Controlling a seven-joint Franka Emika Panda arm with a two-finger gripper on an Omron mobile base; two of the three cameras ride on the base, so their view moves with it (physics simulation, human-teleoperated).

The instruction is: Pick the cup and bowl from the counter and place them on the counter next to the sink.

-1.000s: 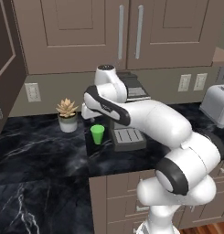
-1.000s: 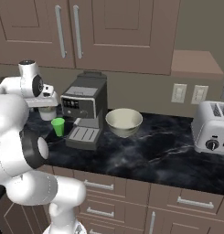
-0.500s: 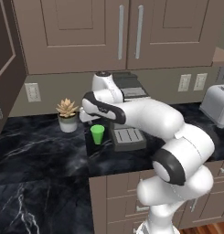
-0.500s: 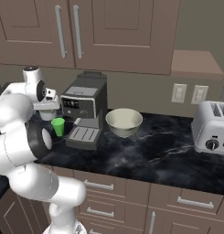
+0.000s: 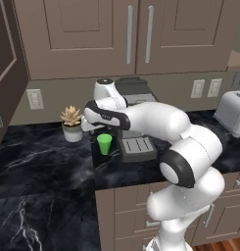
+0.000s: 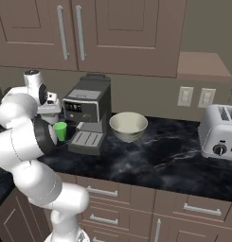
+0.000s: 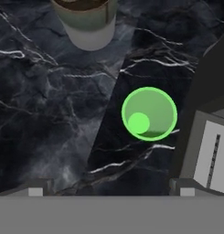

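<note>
1. We see the cup (image 5: 104, 143) upright on the counter (image 5: 43, 162), just beside the left edge of the coffee machine (image 5: 135, 117) and its drip tray.
2. In the right base view the cup (image 6: 60, 131) sits between the robot's arm and the coffee machine (image 6: 89, 113); the arm partly covers it.
3. The hand view looks straight down into the cup (image 7: 149, 114): open mouth, empty, round base visible inside.
4. The gripper (image 5: 87, 125) hangs above the cup, a bit toward the potted succulent (image 5: 71, 122); no contact with the cup.
5. Jaws stand apart: in the hand view the two fingertips (image 7: 35, 189) are at the far left and far right of the bottom edge, and the cup lies ahead of the gap, nearer the right-hand tip. Nothing is held.
6. The succulent's pot (image 7: 88, 23) is at the top of the hand view, apart from the cup.
7. The bowl (image 6: 129, 126) sits on the counter (image 6: 174, 160) just right of the coffee machine, upright and empty.
8. The toaster (image 6: 220, 131) stands at the far right of the counter, well apart from the bowl.
</note>
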